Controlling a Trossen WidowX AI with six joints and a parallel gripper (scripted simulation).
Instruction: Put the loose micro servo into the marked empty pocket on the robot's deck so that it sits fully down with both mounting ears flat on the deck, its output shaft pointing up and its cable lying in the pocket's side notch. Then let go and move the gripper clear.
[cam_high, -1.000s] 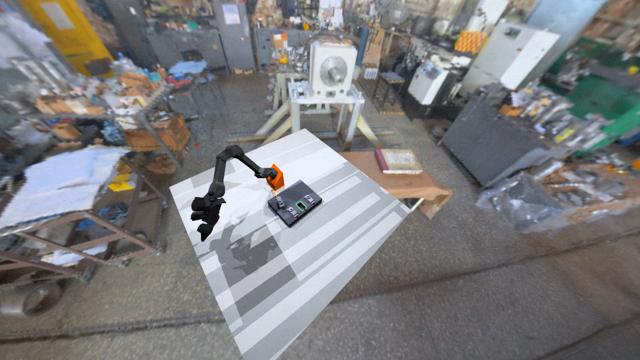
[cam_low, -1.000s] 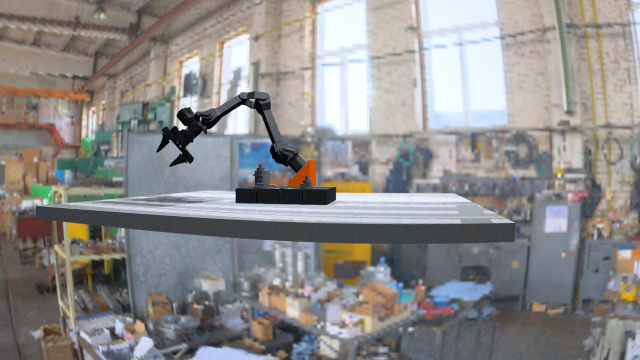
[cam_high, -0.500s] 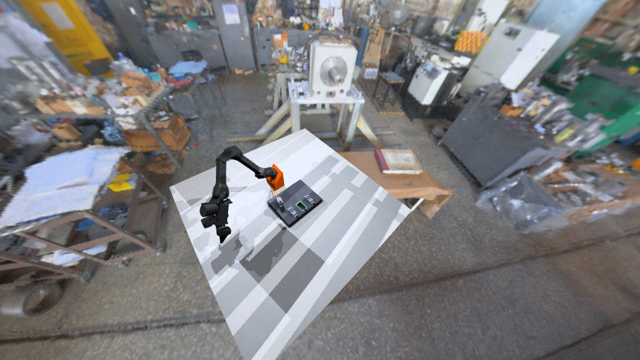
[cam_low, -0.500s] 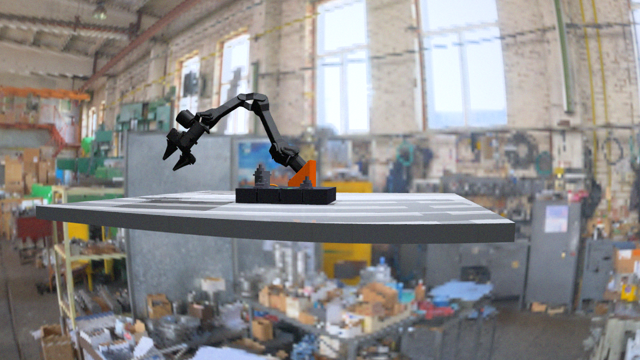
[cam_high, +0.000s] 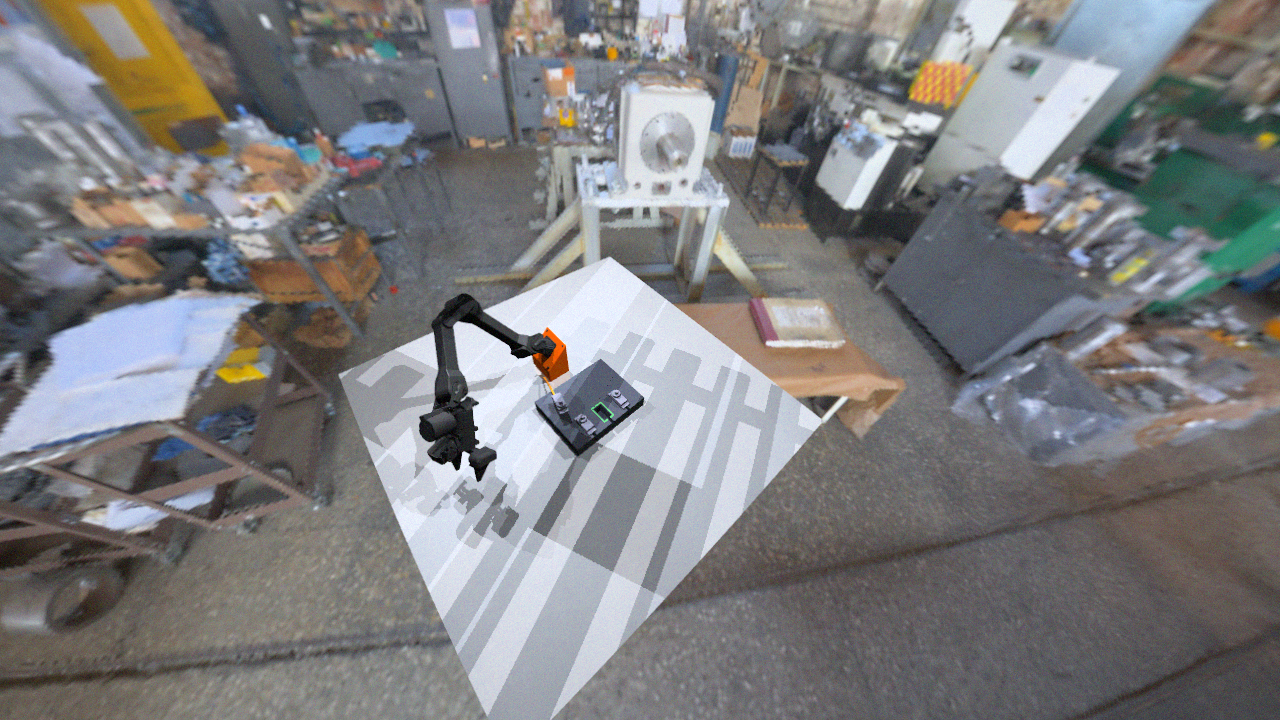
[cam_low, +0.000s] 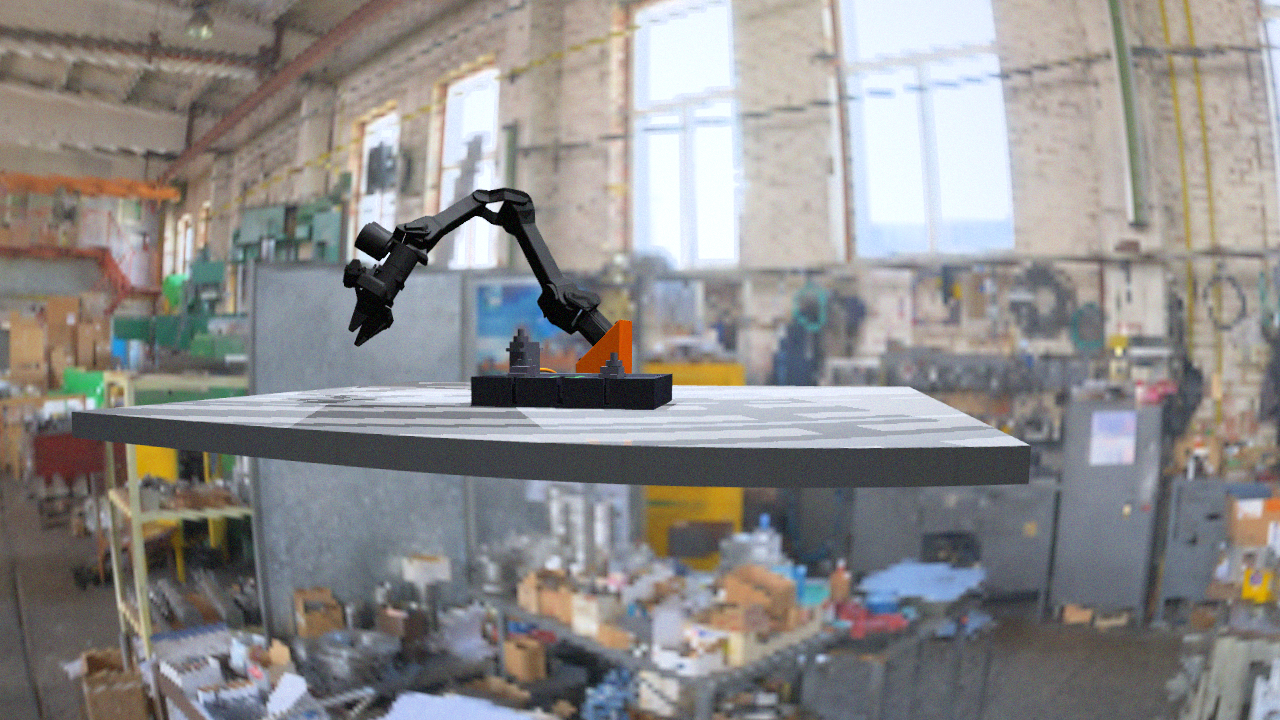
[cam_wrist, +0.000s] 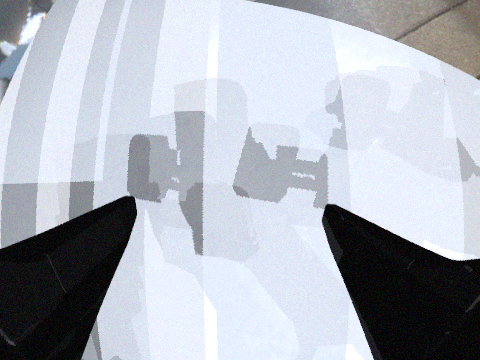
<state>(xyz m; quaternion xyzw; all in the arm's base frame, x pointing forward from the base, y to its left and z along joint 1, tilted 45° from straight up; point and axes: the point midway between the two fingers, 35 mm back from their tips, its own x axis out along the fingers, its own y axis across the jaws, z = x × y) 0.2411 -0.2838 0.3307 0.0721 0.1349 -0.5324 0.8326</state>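
Note:
My gripper (cam_high: 469, 472) (cam_low: 355, 337) (cam_wrist: 232, 210) is open and empty, high above the table and left of the deck in the top and exterior views. The black deck (cam_high: 595, 378) (cam_low: 581, 392) lies on the table. A grey servo (cam_high: 561, 407) (cam_low: 523, 356), seemingly the loose one, stands at the deck's left corner in the top view, with a thin orange cable (cam_high: 551, 388) beside it. The green-outlined pocket (cam_high: 602, 412) looks empty, between two low grey servos (cam_high: 584, 424) (cam_high: 618, 397). Ears, shaft and side notch are too small to tell. The wrist view shows no servo.
The orange arm mount (cam_high: 553, 356) (cam_low: 617, 347) stands close behind the deck on the pale striped table (cam_high: 617, 591) (cam_low: 760, 420). The arm bends from it to the left. Grey shadows lie across the table top. The table's far edge shows in the wrist view.

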